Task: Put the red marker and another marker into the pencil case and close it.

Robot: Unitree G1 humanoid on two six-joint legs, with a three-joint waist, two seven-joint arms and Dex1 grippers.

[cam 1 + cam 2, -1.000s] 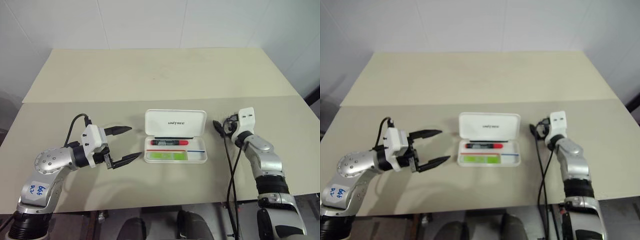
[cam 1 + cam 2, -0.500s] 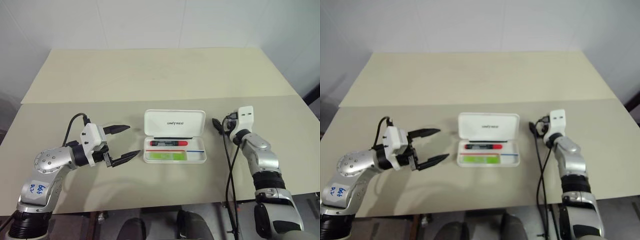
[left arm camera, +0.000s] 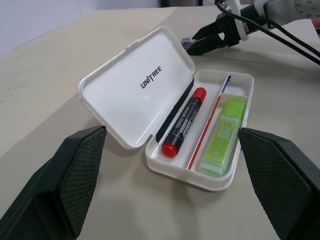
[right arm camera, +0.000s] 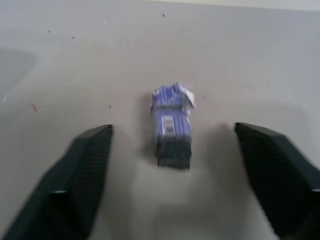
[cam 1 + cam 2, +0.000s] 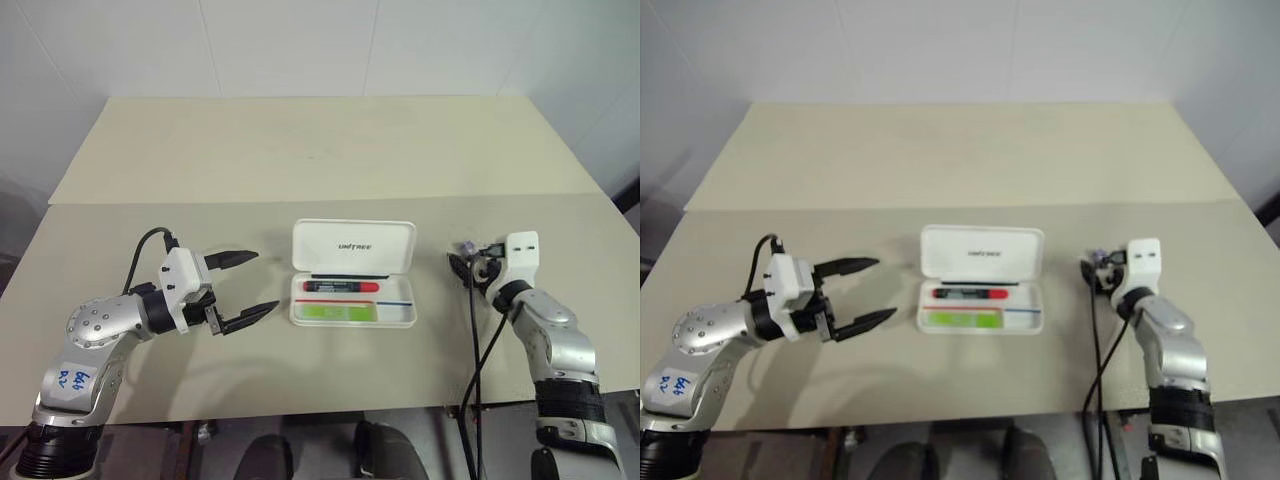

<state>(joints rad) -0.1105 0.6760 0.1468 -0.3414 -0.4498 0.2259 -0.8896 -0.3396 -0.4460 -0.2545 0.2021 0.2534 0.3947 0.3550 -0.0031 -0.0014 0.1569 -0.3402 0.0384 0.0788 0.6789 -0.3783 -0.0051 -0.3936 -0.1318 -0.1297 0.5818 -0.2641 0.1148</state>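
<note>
The white pencil case (image 5: 352, 245) lies open mid-table with its lid (image 3: 135, 95) tipped back. In its tray the red marker (image 3: 184, 122) lies on the hinge side of the red-and-blue stripe. On the stripe's other side lies the lime-green marker (image 3: 222, 135). My left gripper (image 5: 262, 282) hovers open just left of the case, fingers pointing at it, nothing between them. To the right of the case is my right gripper (image 5: 462, 262), also open. A small blue-and-black piece (image 4: 172, 125) rests on the table between its spread fingers, touching neither.
A black cable (image 5: 472, 340) runs from the right wrist down over the table's front edge. A seam (image 5: 300, 200) divides the near tabletop from the far one. White walls stand behind and to the right.
My right gripper has drawn to the right, away from the case and nearer the front edge. The left gripper, the case and both markers have stayed in place.
</note>
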